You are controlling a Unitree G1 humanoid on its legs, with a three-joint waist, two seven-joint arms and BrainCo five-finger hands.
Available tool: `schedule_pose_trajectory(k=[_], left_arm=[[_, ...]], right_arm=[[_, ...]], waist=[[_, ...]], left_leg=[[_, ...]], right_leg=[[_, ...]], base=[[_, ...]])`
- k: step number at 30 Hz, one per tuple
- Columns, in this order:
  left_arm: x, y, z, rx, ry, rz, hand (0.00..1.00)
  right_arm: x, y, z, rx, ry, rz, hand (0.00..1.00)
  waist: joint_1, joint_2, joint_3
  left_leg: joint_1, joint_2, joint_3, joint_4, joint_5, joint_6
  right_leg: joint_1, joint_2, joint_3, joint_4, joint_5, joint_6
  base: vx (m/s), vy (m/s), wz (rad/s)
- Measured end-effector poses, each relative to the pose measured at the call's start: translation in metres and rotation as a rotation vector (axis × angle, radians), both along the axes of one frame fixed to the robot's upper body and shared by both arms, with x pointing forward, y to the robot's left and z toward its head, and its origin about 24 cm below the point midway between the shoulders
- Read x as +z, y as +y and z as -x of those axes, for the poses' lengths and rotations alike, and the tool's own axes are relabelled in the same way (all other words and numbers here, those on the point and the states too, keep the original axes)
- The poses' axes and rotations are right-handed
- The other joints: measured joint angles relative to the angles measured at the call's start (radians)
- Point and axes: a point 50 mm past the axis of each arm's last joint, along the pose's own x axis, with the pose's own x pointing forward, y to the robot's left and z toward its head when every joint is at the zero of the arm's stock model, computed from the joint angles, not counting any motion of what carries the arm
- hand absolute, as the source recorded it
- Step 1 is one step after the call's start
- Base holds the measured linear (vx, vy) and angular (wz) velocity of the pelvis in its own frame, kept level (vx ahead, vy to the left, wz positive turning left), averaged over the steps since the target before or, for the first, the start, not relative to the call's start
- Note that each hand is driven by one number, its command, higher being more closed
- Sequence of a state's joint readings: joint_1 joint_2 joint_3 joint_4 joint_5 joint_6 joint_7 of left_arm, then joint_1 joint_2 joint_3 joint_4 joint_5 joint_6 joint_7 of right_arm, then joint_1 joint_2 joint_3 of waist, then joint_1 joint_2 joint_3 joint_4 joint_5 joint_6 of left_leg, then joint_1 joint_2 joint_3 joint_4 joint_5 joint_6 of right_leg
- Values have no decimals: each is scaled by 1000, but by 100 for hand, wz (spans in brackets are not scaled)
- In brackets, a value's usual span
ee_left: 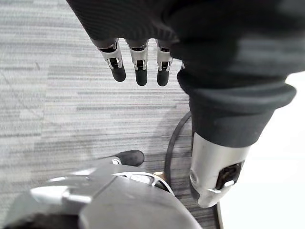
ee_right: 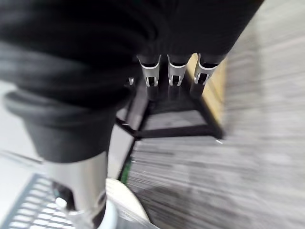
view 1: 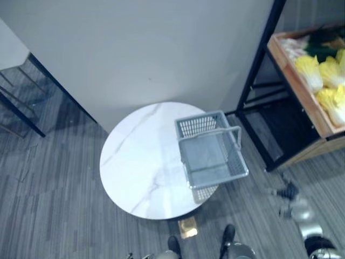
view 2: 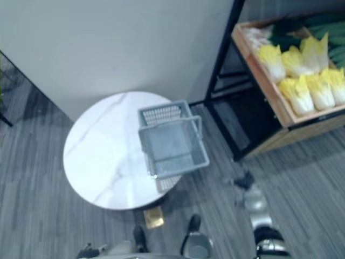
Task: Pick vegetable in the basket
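1. Left hand (ee_left: 141,62): hangs low over the grey striped carpet floor (view 1: 54,205). In its wrist view the fingers and thumb are extended straight and spread loosely. Nothing is held.

2. Right hand (ee_right: 175,71): in the eye views it sits at the lower right, above the floor, between the surface and the shelf unit. Its wrist view is blurred, but the fingers read as straight and relaxed, with nothing between them. A corner of the basket's mesh wall shows beside the thumb in that view.

3. Surface (view 1: 135,162): a round white marble-pattern top directly ahead of the robot. A brass-coloured base plate (view 1: 187,227) shows at its near edge.

4. Basket (view 1: 213,156): grey plastic with perforated walls. It stands on the right side of the surface, and its near right corner overhangs the rim. The handle (view 1: 210,133) is raised across the opening.

5. Shelf unit (view 2: 221,54): a black metal frame to the right of the surface and further back, close to the basket.

6. Wooden crate (view 2: 312,127): rests tilted on the shelf unit.

7. Task items: yellow-white Chinese cabbages (view 2: 298,93) lie side by side in the crate. Dark green vegetables (view 2: 291,29) lie at its far end.

8. Wall panel (view 1: 135,54): plain grey, standing directly behind the surface.
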State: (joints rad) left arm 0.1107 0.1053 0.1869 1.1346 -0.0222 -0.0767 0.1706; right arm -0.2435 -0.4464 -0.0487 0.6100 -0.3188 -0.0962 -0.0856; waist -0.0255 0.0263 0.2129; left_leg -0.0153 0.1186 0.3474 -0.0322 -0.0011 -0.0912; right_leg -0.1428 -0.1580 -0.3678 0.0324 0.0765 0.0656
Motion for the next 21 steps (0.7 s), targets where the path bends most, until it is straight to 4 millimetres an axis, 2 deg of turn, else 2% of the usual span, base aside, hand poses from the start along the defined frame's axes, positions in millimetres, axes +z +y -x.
schedule_pose_trajectory(k=[2,4,5,8,16,18,21], left_arm=[[1,2,-1,-20,2,-9,0],[1,4,-1,-25,2,-13,0],[2,6,-2,-31,0,-20,0],[3,8,-5,-32,-11,-29,0],[7,11,-20,-2,-56,-43,0],[7,13,-20,16,-59,-47,0],[8,14,-20,36,-63,-47,0]], right_arm=[[38,23,-18,137,-134,97,0],[67,45,-27,254,-245,184,0],[88,62,-34,340,-324,256,0],[116,88,-44,466,-422,365,0],[158,141,-64,714,-495,526,0],[166,146,-71,732,-497,559,0],[177,151,-82,742,-483,615,0]], waist=[[4,-8,12],[7,-19,18],[8,-26,22],[17,-39,30],[58,-62,71],[57,-67,75],[75,-70,91]], left_leg=[[-5,7,0,-1,1,1],[-7,11,-1,-2,1,1],[-10,12,-2,-2,1,0],[-16,10,-5,-3,1,1],[-49,8,-46,2,8,6],[-61,7,-59,2,11,6],[-70,7,-61,3,13,7]], right_leg=[[-9,10,8,0,2,-3],[-11,16,10,-2,2,-3],[-12,17,10,-5,3,-5],[-12,17,8,-16,10,-7],[-10,18,10,-39,22,-8],[-11,18,11,-48,26,-8],[-13,21,33,-66,40,-10]], base=[[-6,-45,-9],[15,-37,-4],[0,0,0],[0,0,0],[15,-1,13],[10,3,22],[5,2,4]])
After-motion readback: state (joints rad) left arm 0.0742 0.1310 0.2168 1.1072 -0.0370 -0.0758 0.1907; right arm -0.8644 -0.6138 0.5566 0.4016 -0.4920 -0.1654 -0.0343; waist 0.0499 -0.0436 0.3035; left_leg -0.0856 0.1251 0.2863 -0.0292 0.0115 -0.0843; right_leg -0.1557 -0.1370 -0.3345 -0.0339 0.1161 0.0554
